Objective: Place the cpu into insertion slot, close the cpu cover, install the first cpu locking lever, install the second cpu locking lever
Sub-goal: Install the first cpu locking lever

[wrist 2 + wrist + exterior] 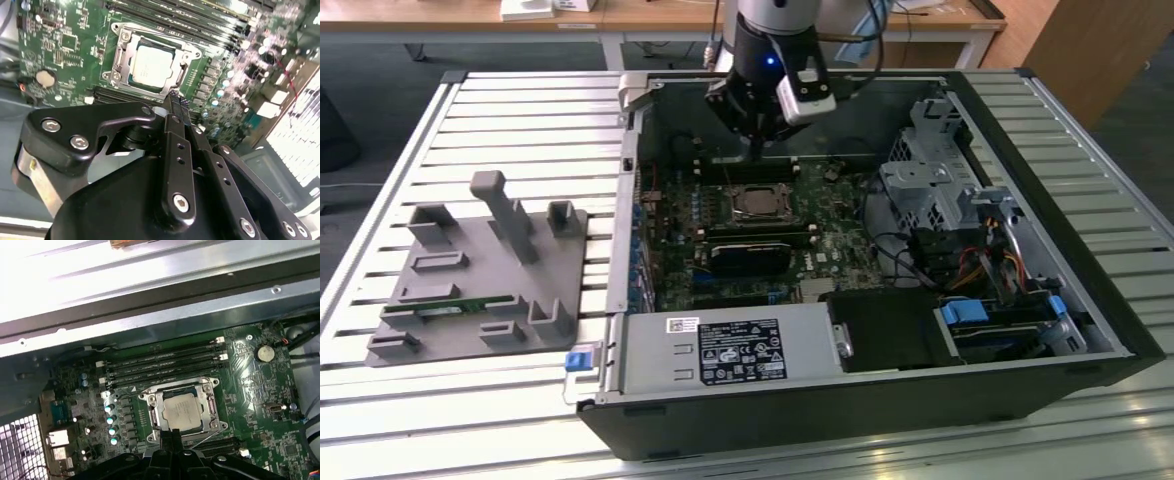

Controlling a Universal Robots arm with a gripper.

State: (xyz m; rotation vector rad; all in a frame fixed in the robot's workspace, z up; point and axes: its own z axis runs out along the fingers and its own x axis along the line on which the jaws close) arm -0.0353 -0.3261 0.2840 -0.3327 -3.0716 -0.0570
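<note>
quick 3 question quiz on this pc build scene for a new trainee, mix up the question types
1. True or false: the cpu cover lies flat around the cpu on the board.
2. Multiple choice: in the second wrist view, the hand, close to the cover's edge, is A) shut with nothing in it, B) wide open, C) shut on the cpu.
3. Fill in: in the exterior view, the grey fixture plate lies to the view's ___ of the computer case.

Key: 1 true; 2 A; 3 left
</note>
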